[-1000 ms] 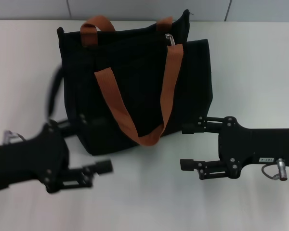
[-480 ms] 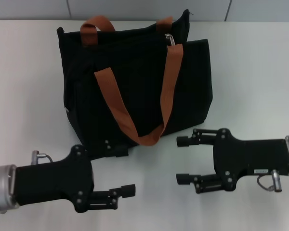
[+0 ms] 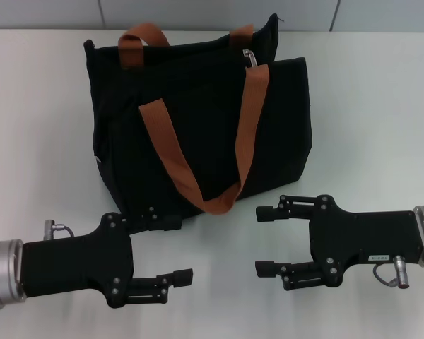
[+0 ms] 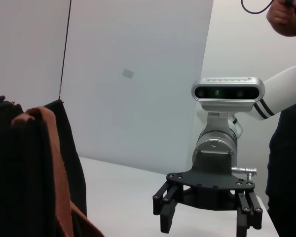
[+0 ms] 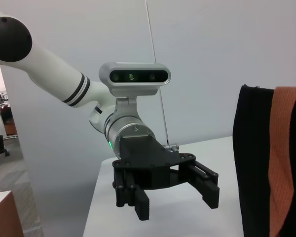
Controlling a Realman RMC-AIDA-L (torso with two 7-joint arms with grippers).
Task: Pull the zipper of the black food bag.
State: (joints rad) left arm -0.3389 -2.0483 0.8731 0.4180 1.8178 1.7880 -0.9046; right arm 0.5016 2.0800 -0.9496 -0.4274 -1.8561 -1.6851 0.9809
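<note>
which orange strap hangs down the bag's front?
The near strap: it loops down the front of the black food bag. The far strap arches above the top edge.

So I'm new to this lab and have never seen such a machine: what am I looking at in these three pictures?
It is a two-armed robot, and each picture comes from one of its cameras. The head view looks down at a white table. On it stands the black food bag with orange strap handles; the zipper, a small silver tab, sits at its top edge. In front of the bag are the left gripper and the right gripper, both open and holding nothing. The other two pictures come from wrist cameras, each facing the opposite arm: the left wrist view shows the right gripper, the right wrist view the left gripper.
</note>
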